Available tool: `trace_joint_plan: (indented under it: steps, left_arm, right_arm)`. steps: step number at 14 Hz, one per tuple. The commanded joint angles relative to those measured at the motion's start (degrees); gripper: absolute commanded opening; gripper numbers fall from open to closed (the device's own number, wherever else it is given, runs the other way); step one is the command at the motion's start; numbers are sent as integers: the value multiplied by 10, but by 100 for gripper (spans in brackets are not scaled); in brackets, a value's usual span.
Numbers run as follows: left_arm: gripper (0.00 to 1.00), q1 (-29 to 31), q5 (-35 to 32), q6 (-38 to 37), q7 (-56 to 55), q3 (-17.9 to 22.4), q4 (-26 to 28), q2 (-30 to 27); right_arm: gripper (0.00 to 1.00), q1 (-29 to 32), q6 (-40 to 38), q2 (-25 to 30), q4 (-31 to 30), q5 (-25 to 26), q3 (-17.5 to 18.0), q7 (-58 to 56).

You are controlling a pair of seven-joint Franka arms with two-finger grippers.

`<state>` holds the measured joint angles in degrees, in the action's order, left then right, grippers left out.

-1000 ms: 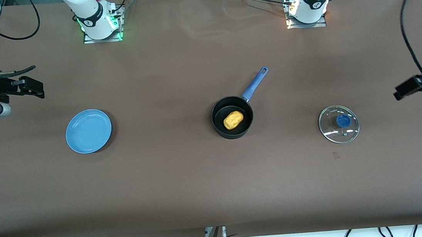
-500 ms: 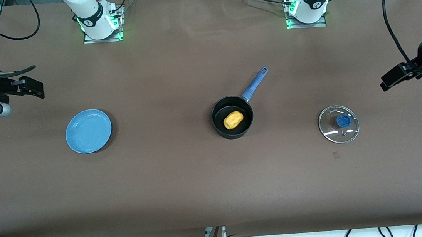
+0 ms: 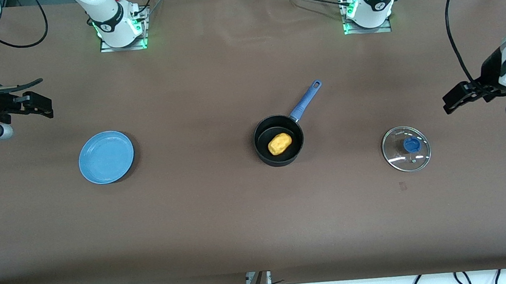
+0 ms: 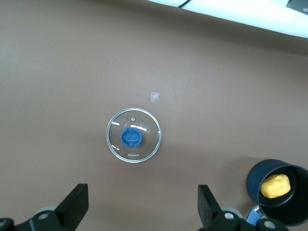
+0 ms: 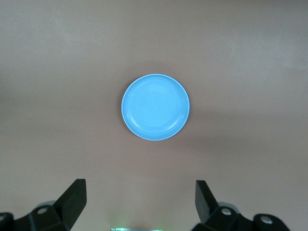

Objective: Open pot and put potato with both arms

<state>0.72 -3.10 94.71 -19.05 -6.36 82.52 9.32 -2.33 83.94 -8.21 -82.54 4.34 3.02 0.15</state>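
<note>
Near the middle of the brown desk stands the pot, open, with its blue handle pointing away from the front camera toward the left arm's base. Inside it lies the potato, resting on the black bottom. Toward the left arm's end of the desk, well apart from the pot, the glass lid lies flat with its blue knob up. Toward the right arm's end, also well apart from the pot, sits a blue plate with nothing on it. High over the desk's edge at the left arm's end hangs the left claw, its fingers spread wide apart and holding nothing; its wrist view looks down on the lid, with the pot at the picture's corner. Over the desk's edge at the right arm's end hangs the right claw, its fingers likewise wide apart and holding nothing, with the plate below it in its wrist view.
</note>
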Motion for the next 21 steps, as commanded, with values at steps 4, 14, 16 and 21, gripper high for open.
trace_joint_plan:
  steps: [4,14,16,21]
  left_arm:
    - [100,-12,39,50,14,21,98,-62]
    - [100,-8,39,25,77,18,89,-59]
    - [100,-15,37,22,72,17,80,-49]
    - [100,-15,31,22,75,16,70,-34]
  right_arm:
    - [100,9,1,7,-3,-27,3,13]
    - [100,10,2,8,-3,-27,2,18]
    - [100,11,3,7,-3,-28,0,19]
    - [100,12,3,7,-3,-28,0,16]
